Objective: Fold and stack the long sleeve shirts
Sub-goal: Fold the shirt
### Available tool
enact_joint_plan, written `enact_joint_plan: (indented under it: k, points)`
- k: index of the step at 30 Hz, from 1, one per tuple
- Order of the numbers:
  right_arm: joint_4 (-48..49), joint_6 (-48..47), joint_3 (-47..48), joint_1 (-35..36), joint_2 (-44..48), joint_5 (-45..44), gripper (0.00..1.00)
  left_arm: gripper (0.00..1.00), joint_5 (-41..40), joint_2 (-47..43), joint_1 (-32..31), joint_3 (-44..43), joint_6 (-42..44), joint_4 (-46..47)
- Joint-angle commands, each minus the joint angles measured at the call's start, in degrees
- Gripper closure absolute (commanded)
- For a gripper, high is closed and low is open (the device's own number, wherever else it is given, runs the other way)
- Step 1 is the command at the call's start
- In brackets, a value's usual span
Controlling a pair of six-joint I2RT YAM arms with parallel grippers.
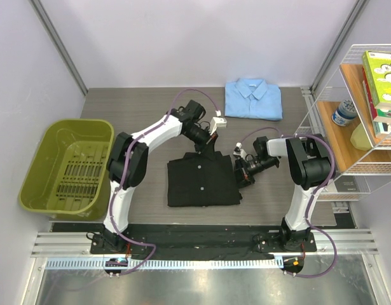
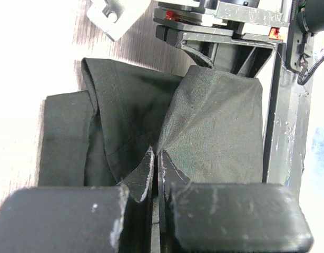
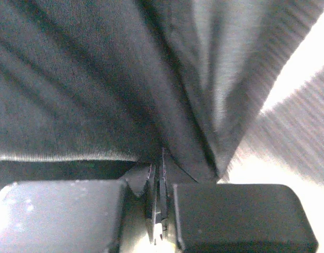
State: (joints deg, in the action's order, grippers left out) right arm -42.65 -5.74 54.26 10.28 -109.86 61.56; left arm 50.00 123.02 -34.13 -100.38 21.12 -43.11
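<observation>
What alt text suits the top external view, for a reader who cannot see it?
A folded black shirt lies in the middle, the left tool gripping its far edge and the right tool its right edge. A folded light blue shirt lies beyond it, with a green bin at the left and a wire shelf at the right.

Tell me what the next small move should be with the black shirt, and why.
Probably open the left jaws to let go and shift them a little left, leaving the folded black button-front cloth shirt on the grey wood-grain table. The left jaws are shut on its far edge and the right jaws on its right edge, and the folded light blue collared shirt lies beyond, a likely base for the stack.
</observation>
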Motion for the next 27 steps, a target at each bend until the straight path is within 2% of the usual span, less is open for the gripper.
enact_joint_plan:
  k: [1,7,11,12,14,15,16,18,26,27]
  points:
    - [-2.3,-1.0,1.1,0.3,-2.5,1.0,0.93,1.0,0.0,1.8,-0.2,-1.4,-0.4,0.8]
    - [-4.1,-2.3,4.9,0.1,-9.4,-1.0,0.91,0.99,-3.9,4.7,-0.1,-2.7,1.0,1.2]
    - [-5.1,-2.5,5.5,0.1,-10.9,-2.2,0.91,0.92,-6.3,5.9,0.1,-4.0,0.7,0.8]
    - [-5.3,-3.0,5.5,-0.1,-11.0,-2.5,0.92,0.81,-6.6,5.9,0.1,-5.2,0.7,0.3]
    - [-5.9,-3.1,5.6,-0.2,-10.8,-3.3,0.91,0.68,-5.5,5.3,0.6,-6.5,3.0,-4.0]
    - [-6.5,-3.6,5.8,-0.3,-10.8,-3.3,0.89,0.56,-5.2,4.8,0.8,-7.2,4.4,-5.7]
    - [-6.8,-3.8,5.9,-0.4,-10.7,-3.5,0.88,0.52,-5.4,4.2,1.0,-7.3,5.7,-9.4]
    - [-7.8,-4.1,5.9,-0.6,-10.2,-4.3,0.83,0.47,-5.8,2.4,1.7,-6.9,9.1,-12.4]
    - [-8.9,-4.2,5.9,-1.1,-9.6,-4.3,0.79,0.4,-3.8,-1.1,4.9,-2.3,15.7,-19.2]
    - [-8.9,-4.1,5.8,-1.3,-9.3,-4.3,0.73,0.39,-3.2,-0.9,4.9,-2.1,16.0,-19.5]
